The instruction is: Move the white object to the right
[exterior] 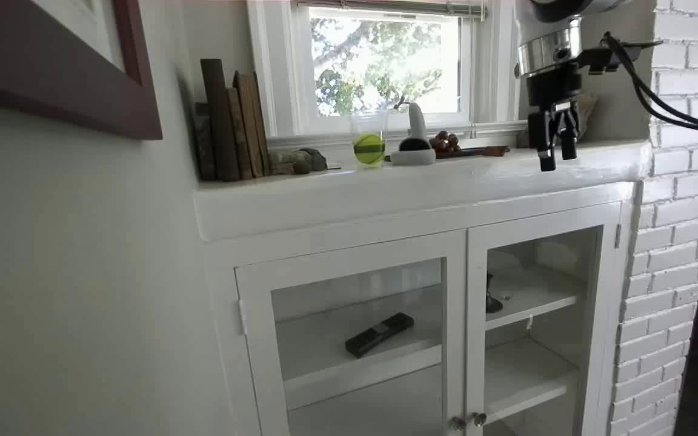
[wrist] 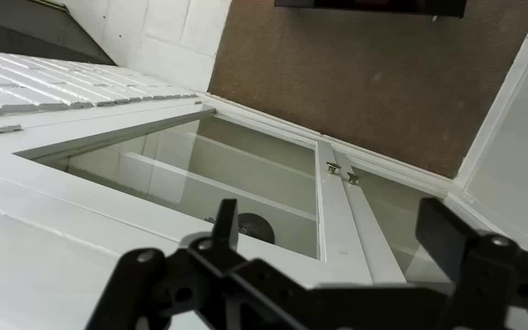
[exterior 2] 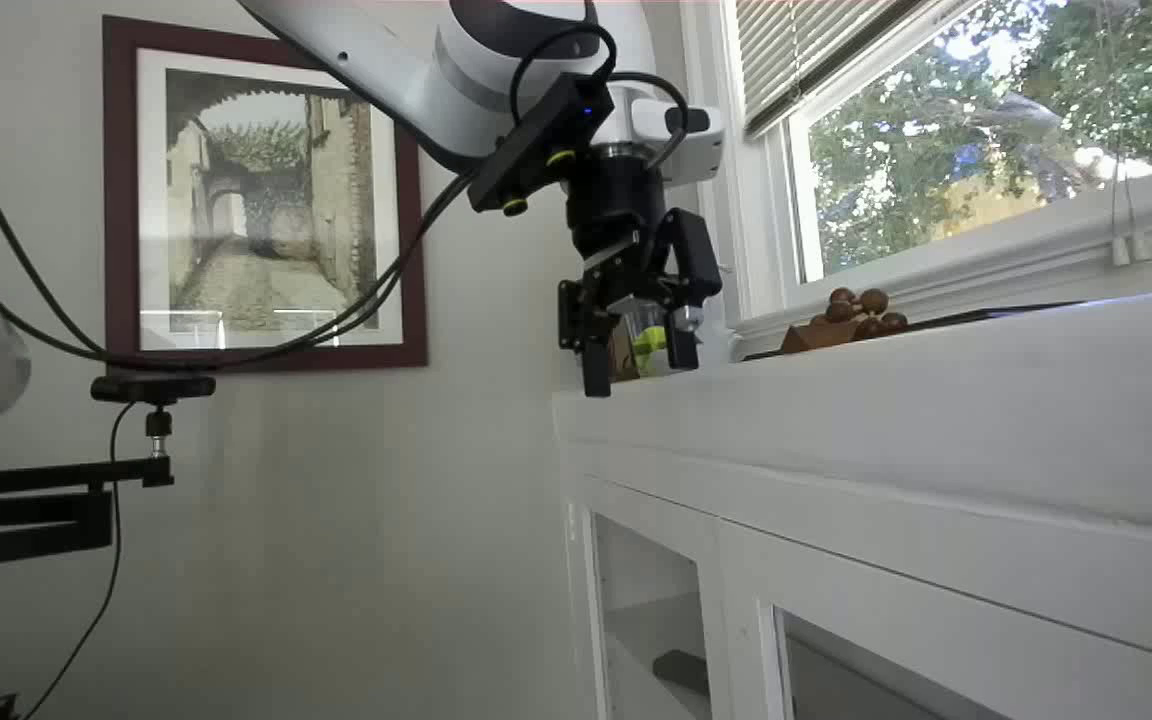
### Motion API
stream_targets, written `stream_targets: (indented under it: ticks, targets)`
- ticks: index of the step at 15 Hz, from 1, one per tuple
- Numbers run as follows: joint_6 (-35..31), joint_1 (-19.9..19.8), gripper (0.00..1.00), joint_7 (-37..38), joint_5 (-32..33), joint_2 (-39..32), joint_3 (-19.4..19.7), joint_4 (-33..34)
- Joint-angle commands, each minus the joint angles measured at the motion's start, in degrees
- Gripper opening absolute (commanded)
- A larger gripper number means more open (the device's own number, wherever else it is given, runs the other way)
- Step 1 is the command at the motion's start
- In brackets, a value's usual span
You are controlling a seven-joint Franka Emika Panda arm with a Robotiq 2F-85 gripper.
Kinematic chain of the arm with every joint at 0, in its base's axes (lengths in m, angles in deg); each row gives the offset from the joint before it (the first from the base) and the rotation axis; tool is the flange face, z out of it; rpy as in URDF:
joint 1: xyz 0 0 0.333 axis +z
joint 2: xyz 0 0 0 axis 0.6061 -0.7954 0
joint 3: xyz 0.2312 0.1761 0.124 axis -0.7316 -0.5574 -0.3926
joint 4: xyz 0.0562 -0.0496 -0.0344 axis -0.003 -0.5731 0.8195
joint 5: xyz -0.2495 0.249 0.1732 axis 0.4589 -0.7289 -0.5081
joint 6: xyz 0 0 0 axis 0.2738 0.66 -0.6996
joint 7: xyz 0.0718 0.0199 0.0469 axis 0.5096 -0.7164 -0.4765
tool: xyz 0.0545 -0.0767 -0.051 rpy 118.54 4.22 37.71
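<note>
White object (exterior: 418, 132) sits on the table (exterior: 476, 178) btwn clear cup (exterior: 368, 125) & brown beads (exterior: 445, 143). My fingers (wrist: 225, 224) are spread, holding nothing, well apart from it; reach, grasp & shift right prob. all TBD.

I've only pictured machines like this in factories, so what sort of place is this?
Probably a room in a home: a framed picture hangs on the wall, books stand on a white ledge, and beneath it is a glass-doored cabinet.
</note>
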Motion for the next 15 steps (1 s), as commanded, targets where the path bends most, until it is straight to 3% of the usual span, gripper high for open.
stream_targets:
  ticks: [1,5,6,9,15]
  targets:
    - [0.1,0.2,1.0,0.0,0.0,0.0,0.2,0.1]
    - [0.1,0.2,1.0,0.0,0.0,0.0,0.2,0.1]
    - [1.8,0.9,1.0,-0.5,-3.6,0.1,0.5,1.4]
    - [6.1,1.4,1.0,3.5,-8.6,-0.1,-0.1,6.8]
    - [15.1,1.1,1.0,12.3,-11.1,-3.6,-1.1,21.1]
